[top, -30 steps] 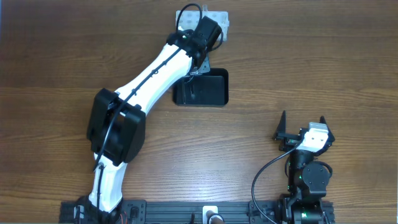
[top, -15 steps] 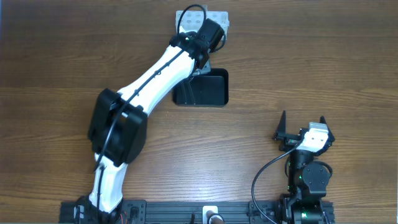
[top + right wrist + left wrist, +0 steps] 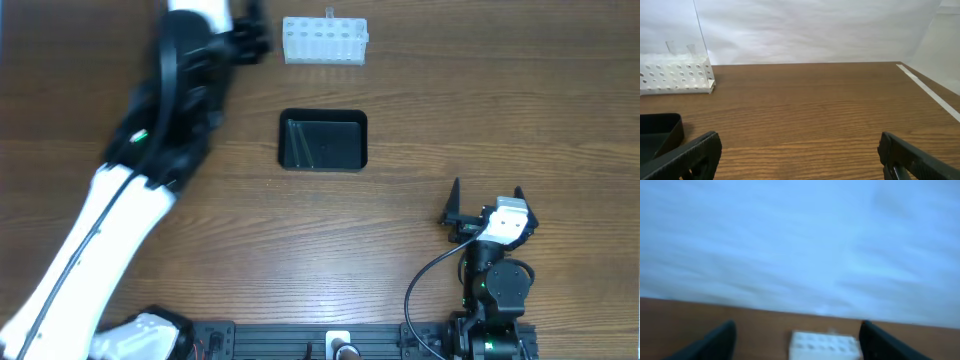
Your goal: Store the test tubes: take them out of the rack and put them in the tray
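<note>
Risk, we judge, lies in a hurried approach: our left gripper [image 3: 798, 327], spread wide and empty facing the rack [image 3: 325, 42], could tip it and its upright test tubes [image 3: 690, 49], well short of the tray [image 3: 283, 140].

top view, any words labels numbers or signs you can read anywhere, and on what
None can be read.
The rack shows only rows of holes, with no label.
The tray is plain black.
The right claw carries no legible mark.
Any marks on the left arm are too blurred to read.
</note>
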You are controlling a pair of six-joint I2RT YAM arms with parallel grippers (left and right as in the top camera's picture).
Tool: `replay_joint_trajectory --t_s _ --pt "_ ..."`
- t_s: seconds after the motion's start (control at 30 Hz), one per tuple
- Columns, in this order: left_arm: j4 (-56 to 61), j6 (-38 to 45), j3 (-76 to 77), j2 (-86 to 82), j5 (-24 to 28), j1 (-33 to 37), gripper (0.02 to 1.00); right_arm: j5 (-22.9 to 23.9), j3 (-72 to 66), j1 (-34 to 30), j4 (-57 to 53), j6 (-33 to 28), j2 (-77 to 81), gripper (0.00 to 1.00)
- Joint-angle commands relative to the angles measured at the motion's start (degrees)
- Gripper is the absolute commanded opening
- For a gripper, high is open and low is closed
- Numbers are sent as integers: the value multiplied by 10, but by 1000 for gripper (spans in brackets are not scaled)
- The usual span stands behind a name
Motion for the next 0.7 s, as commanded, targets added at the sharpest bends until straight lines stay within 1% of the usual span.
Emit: replay_joint_trajectory --t_s 0.03,0.13,0.33,0.5,0.6,0.7 --pt "50 62 -136 -98 127 85 864 -1 -3 2 -1 2 -4 991" --pt "90 64 -227 -184 155 138 904 -1 -3 2 -1 2 -4 993" --pt "98 64 -379 -357 162 200 923 -1 -3 2 -1 2 -4 991" --pt "120 60 -497 -479 162 210 947 -1 -3 2 -1 2 -4 991" --pt "141 57 -572 -554 175 210 998 -1 -3 2 -1 2 -4 993" --pt "153 48 -636 -620 177 210 998 -1 -3 2 -1 2 -4 993"
